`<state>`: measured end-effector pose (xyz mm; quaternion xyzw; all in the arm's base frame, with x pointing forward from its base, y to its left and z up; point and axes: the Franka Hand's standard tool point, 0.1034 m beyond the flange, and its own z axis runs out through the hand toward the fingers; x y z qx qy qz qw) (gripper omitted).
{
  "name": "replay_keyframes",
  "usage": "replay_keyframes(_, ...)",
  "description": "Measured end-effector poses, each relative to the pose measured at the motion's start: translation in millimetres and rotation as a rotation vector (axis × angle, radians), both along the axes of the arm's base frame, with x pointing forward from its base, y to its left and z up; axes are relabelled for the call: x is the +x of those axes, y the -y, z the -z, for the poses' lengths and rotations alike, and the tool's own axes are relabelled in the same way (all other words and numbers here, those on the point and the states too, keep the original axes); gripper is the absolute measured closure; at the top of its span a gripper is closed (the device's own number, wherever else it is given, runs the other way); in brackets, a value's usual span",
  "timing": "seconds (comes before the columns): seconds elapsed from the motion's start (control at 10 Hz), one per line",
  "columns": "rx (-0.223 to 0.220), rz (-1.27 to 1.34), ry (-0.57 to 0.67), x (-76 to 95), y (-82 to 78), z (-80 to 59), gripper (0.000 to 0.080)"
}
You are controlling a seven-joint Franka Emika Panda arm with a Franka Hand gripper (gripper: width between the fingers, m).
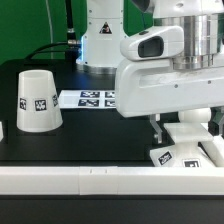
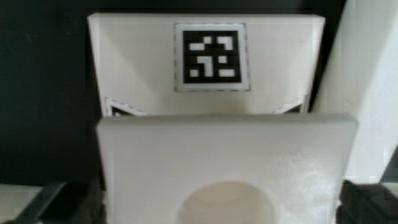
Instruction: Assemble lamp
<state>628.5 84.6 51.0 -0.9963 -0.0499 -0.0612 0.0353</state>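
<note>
Black desk [image 1: 100,135] surface carries the lamp parts. The tapered shade [image 1: 38,100] stands wide end down at the exterior view's left, near the marker board [image 1: 95,98]. At the right, the arm's end effector [image 1: 173,128] hangs low over the tagged square base [image 1: 184,152], just behind the white front rail [image 1: 60,182]. Its fingers grip a white lamp part.

The marker board [image 1: 86,99] lies flat on the black table [image 1: 100,136].
</note>
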Motion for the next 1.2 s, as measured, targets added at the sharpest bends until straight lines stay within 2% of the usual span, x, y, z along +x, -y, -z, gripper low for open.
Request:
replay_keyframes(0.1,0.0,0.0,0.001,-0.9,-0.4,-0.5,0.0132)
replay_keyframes(0.2,-0.001,-0.001,0.004,-11.8,-2.5,-2.9,0.0105)
replay_keyframes(0.4,-0.001,0.004,-0.01,-35.8,-8.3,-9.6,0.0101)
replay_keyframes(0.7,-0.012,-0.007,-0.041,-83.2,-13.7,-19.7,0.01)
replay_keyframes(0.8,-0.01,0.021,-0.046,-92.2,-20.3,-25.2,0.01)
replay_keyframes(1.0,0.009,0.08,-0.051,-98.8,-41.7,-30.8,0.01)
replay_keyframes(1.2,0.012,0.081,-0.053,-99.4,-42.6,-29.3,0.01)
